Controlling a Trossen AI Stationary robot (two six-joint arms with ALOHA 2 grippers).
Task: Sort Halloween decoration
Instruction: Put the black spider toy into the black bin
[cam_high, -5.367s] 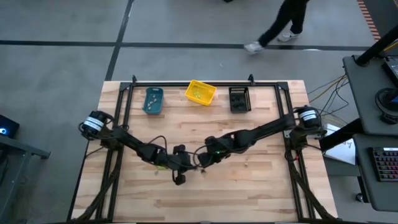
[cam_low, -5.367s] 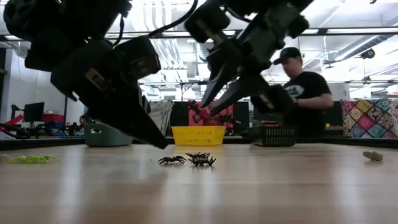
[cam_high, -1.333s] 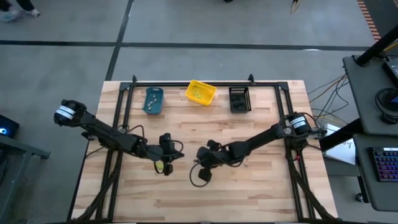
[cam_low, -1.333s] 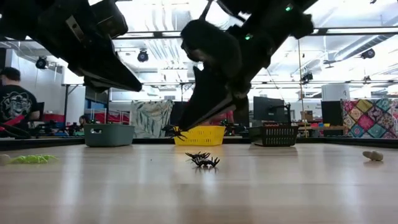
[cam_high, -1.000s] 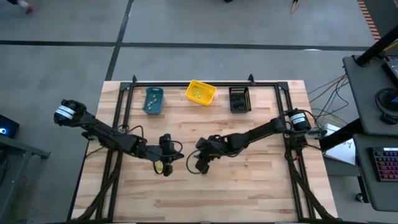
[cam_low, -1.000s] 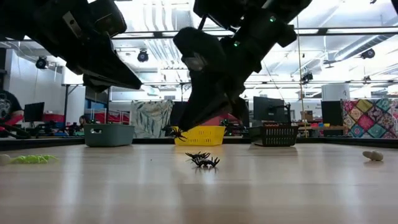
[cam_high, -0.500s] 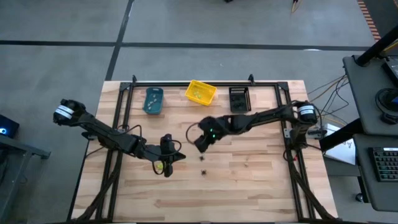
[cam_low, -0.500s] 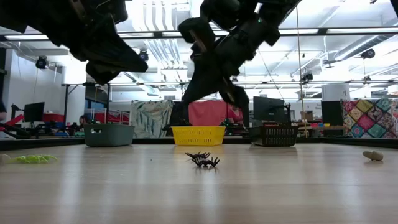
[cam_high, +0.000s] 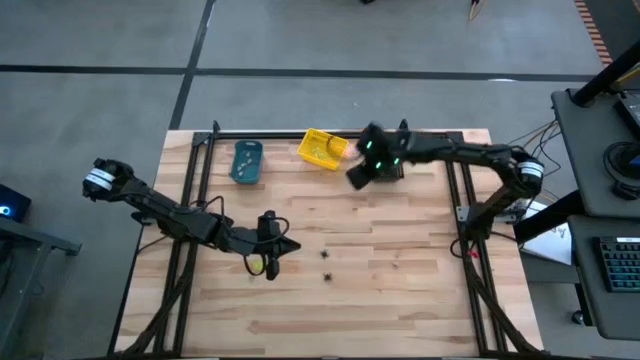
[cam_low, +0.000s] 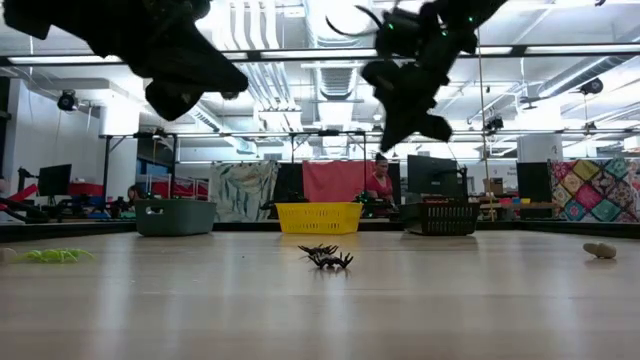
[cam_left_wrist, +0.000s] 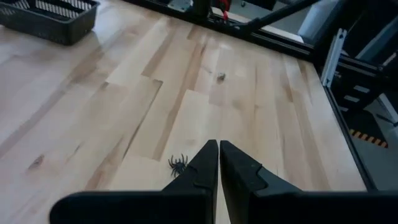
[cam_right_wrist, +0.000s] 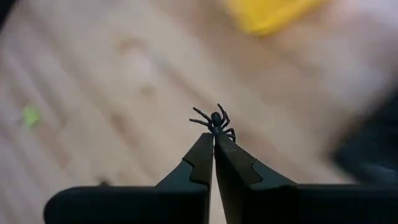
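Note:
My right gripper (cam_high: 354, 178) hovers high over the table's far side, between the yellow bin (cam_high: 322, 148) and the black bin (cam_high: 386, 160), shut on a tiny black spider (cam_right_wrist: 214, 121). Two more black spiders (cam_high: 327, 277) lie on the wood at mid-table, and they also show in the low view (cam_low: 325, 257). My left gripper (cam_left_wrist: 219, 147) is shut and empty, raised above the table left of those spiders. One spider (cam_left_wrist: 178, 163) lies on the wood well below and beyond its fingers. A yellow-green trinket (cam_high: 257, 264) lies under the left arm. My right gripper pinches the black spider between its two fingertips (cam_right_wrist: 205, 144), by the spider's rear legs (cam_right_wrist: 219, 132). The body and front legs stick out past the tips. The fingers slant down from above, and the spider is lifted clear of the table.
A teal bin (cam_high: 246, 160) stands at the far left of the bin row. A small pale trinket (cam_low: 600, 250) lies toward the table's right side, and a yellow-green one (cam_low: 45, 256) at the left. Bare wood stretches along the near edge.
My right gripper has swung up from mid-table toward the far edge and to the right, past the yellow bin to the black bin, now shut on the spider, with its wrist rolling. My left gripper has risen a good way and stays shut.

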